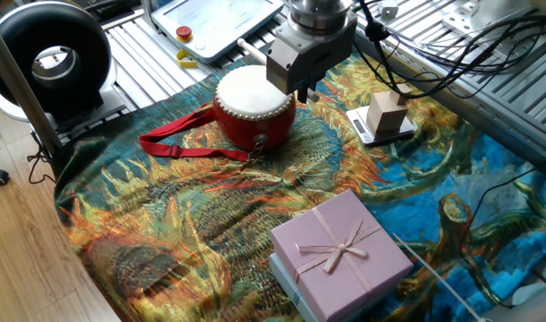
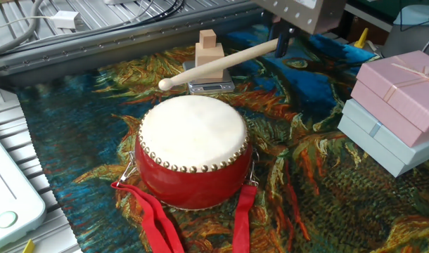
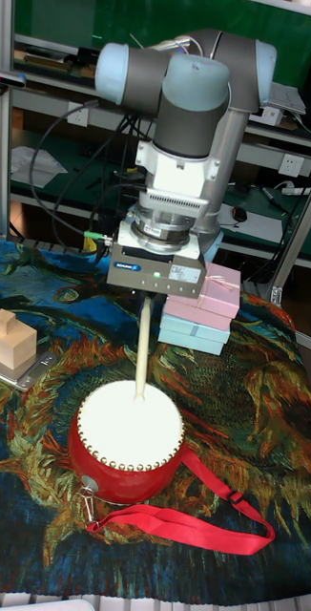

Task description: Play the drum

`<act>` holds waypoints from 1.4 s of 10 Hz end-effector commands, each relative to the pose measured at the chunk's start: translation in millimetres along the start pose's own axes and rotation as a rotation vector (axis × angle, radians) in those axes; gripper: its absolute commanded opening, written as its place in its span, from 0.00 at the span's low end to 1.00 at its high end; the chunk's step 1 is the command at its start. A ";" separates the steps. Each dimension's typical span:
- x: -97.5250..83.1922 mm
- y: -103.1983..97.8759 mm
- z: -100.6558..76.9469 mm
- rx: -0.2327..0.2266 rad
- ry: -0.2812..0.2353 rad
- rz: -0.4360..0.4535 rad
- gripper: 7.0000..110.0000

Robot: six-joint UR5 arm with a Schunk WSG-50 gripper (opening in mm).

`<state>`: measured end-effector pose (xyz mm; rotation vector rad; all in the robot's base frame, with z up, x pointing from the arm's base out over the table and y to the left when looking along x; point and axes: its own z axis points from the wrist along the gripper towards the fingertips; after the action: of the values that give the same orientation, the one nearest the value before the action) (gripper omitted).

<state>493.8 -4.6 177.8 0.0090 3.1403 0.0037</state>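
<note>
We see the gripper (image 1: 306, 87) above the drum's (image 1: 252, 112) far right edge, the red strap (image 1: 179, 143) trailing away, a pink box (image 1: 340, 253) well nearer us

In one fixed view the drum (image 1: 252, 107) sits upper centre, stacked boxes (image 1: 340, 255) lower right, fan (image 1: 49, 58) upper left.

We see a grey arm (image 3: 198, 105) with pale blue joint caps, black cables, a ribbed silver wrist, and a grey boxy pincer (image 3: 160, 277) carrying a green light.
</note>
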 end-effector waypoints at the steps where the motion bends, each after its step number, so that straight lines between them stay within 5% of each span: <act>1: 1.2 7.0 1.4 -0.022 0.006 0.006 0.00; 5: -5.9 11.8 44.0 -0.042 -0.013 0.001 0.00; 10: -40.0 10.6 145.8 -0.030 -0.166 -0.033 0.00; 11: -40.4 8.3 149.4 -0.017 -0.164 -0.029 0.00; 14: -29.0 1.6 122.4 -0.007 -0.127 -0.042 0.00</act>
<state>526.2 -0.1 50.0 -0.0520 3.0104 0.0119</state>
